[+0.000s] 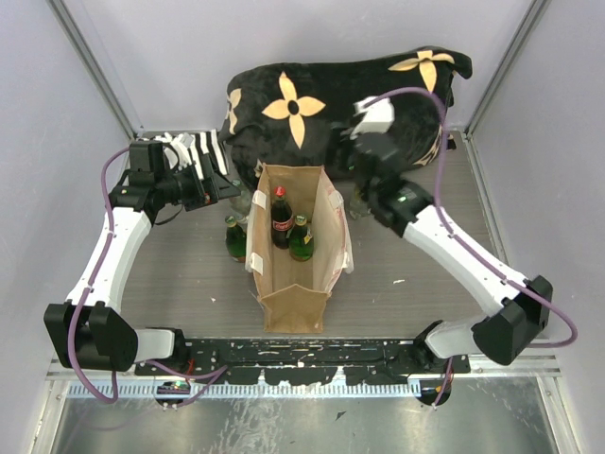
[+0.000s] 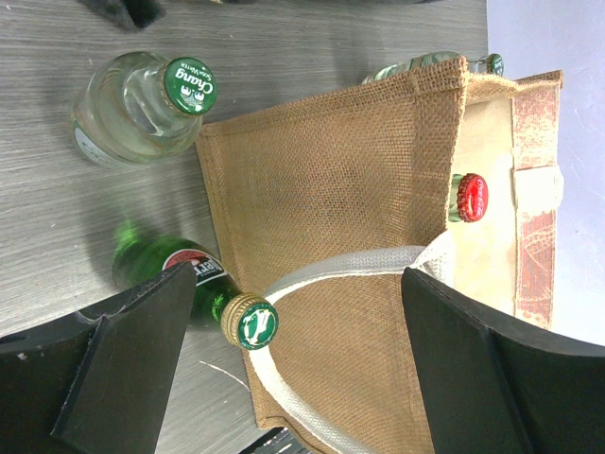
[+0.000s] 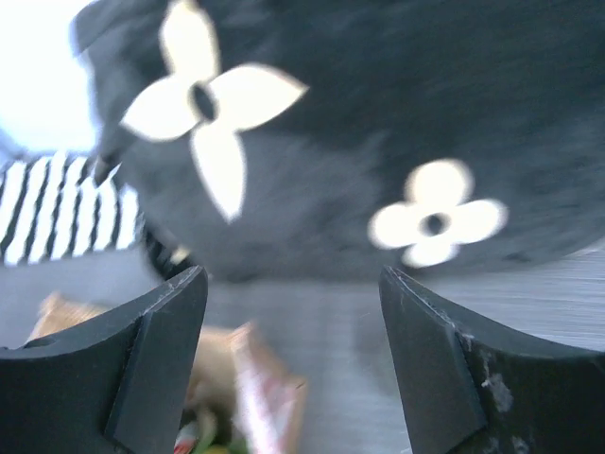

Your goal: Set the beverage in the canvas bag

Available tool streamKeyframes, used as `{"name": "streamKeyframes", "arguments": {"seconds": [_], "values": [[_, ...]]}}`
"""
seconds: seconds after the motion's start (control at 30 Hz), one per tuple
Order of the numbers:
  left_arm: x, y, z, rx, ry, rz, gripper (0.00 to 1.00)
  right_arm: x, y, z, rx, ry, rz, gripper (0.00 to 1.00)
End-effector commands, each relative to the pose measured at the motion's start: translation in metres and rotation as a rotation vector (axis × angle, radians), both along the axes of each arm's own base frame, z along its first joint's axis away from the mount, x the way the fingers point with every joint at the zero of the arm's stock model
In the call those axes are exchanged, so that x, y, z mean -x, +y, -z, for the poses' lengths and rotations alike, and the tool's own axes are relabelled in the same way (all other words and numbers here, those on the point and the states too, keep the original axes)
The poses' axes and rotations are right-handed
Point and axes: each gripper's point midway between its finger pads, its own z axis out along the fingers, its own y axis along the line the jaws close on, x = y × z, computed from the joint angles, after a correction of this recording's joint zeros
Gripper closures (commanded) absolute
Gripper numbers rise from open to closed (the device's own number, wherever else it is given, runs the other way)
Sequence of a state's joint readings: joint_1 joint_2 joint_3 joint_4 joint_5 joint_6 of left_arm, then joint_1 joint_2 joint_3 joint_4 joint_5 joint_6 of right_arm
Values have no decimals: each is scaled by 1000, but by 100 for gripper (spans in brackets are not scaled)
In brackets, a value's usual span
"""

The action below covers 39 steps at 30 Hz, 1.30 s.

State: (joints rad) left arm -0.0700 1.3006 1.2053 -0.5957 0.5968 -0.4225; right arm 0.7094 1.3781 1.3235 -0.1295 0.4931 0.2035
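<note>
The tan canvas bag (image 1: 295, 284) stands open mid-table and holds a red-capped cola bottle (image 1: 281, 216) and a green bottle (image 1: 302, 238). Outside its left wall stand a green bottle (image 1: 234, 238) and a clear bottle (image 1: 245, 202). My left gripper (image 1: 225, 189) is open and empty, just left of the bag. In the left wrist view the gripper (image 2: 298, 359) has the green bottle's cap (image 2: 250, 322) near its left finger, over the bag's cream handle (image 2: 340, 270). The clear green-capped bottle (image 2: 142, 106) stands beyond. My right gripper (image 1: 367, 180) is open and empty, right of the bag's far end.
A black flowered cushion (image 1: 340, 95) lies behind the bag and fills the blurred right wrist view (image 3: 378, 123). A striped cloth (image 1: 194, 149) lies at the back left. Another clear bottle (image 2: 421, 64) peeks past the bag's far edge. Grey walls close in on both sides.
</note>
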Motion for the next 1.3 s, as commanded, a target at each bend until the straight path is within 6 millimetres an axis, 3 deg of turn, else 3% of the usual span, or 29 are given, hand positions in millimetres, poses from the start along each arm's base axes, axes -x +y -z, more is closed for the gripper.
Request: {"name": "streamKeyframes", "arguments": {"seconds": [0.0,0.17,0.33,0.57,1.0,1.17,1.27], "values": [[-4,-2,-9,12,-31,21,3,-22,-83,-17,11,4,194,21],[-5,-2,-10,10,-35,19,3,-30,-115,41,31,149,229,20],[-4,-1,-8,9,-27,16,3,-28,-116,88,2,256,203,20],[-4,-1,-7,5,-27,19,3,-31,-105,127,-10,326,167,20],[-2,-1,-5,6,-23,20,3,-49,-96,167,0,328,141,19],[-1,-1,-5,5,-21,20,3,-48,-97,167,2,303,143,31],[-1,-1,-5,6,-22,20,3,-45,-99,169,13,300,141,53]]}}
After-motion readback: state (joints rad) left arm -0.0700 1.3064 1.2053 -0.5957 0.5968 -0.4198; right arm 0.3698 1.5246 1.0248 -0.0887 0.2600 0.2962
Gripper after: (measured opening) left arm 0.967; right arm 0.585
